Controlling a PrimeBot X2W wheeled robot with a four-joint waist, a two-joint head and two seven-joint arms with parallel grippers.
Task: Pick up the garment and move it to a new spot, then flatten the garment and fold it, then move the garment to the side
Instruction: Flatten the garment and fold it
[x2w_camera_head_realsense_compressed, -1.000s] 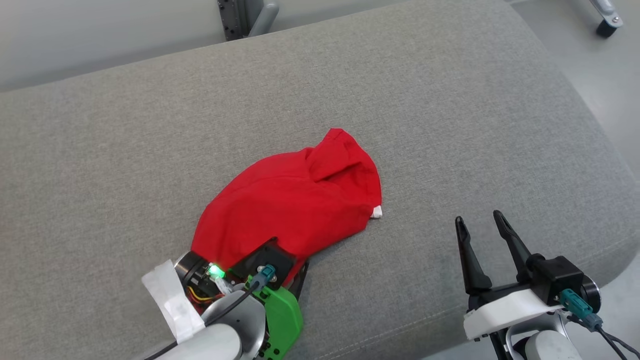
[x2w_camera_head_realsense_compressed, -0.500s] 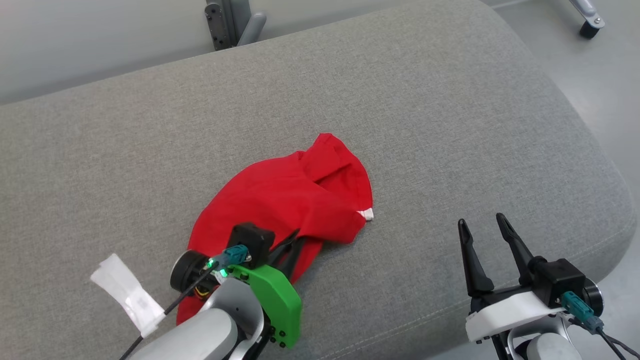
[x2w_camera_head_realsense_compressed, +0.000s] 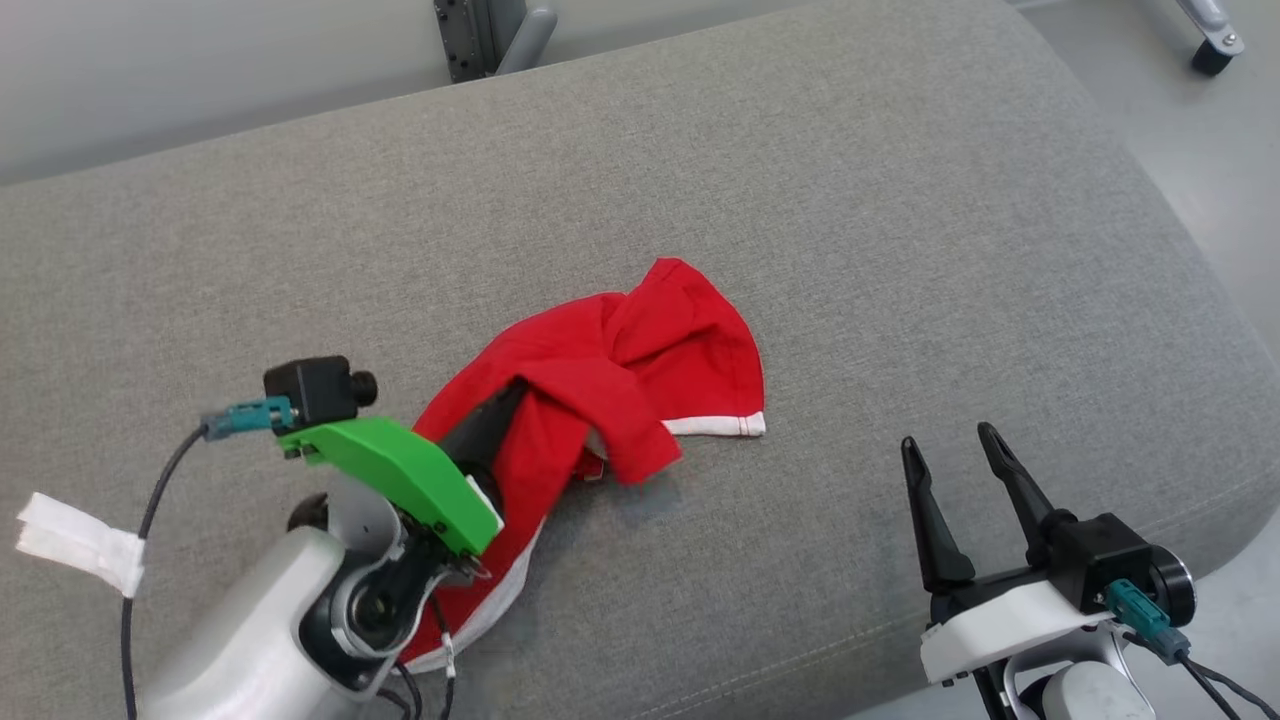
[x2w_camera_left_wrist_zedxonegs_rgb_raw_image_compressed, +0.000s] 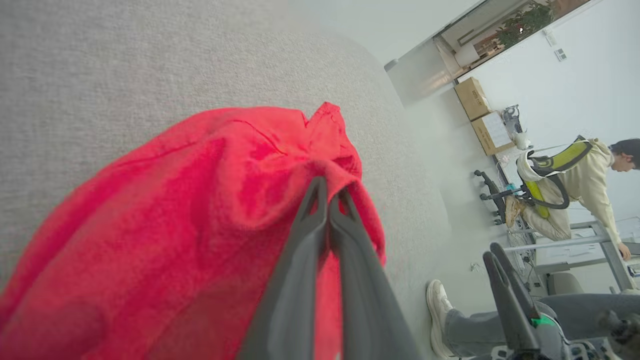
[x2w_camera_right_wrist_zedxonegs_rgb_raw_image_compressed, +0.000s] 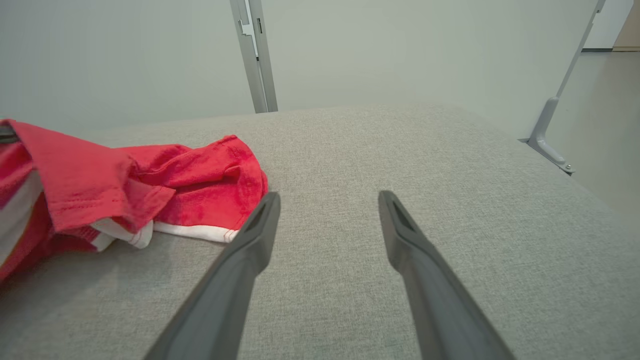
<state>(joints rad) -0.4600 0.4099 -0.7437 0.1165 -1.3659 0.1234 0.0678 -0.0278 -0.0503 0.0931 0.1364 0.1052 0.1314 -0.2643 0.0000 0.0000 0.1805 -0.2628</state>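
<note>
The head camera looks down from above the near edge onto the grey cushion (x2w_camera_head_realsense_compressed: 800, 200), taking in nearly its whole top, with floor (x2w_camera_head_realsense_compressed: 1210, 170) at the upper right of the frame. The left wrist camera sits very close, sighting along the left gripper (x2w_camera_left_wrist_zedxonegs_rgb_raw_image_compressed: 327, 192) into the red garment (x2w_camera_left_wrist_zedxonegs_rgb_raw_image_compressed: 175, 215), rolled so the cushion fills the left of the frame and the room, with a person (x2w_camera_left_wrist_zedxonegs_rgb_raw_image_compressed: 575, 185), lies sideways at the right. The right wrist camera rides low over the cushion, facing the far wall (x2w_camera_right_wrist_zedxonegs_rgb_raw_image_compressed: 150, 50) along the right gripper (x2w_camera_right_wrist_zedxonegs_rgb_raw_image_compressed: 327, 200). All three share the garment and cushion; the left wrist view also catches the right gripper at its lower right
</note>
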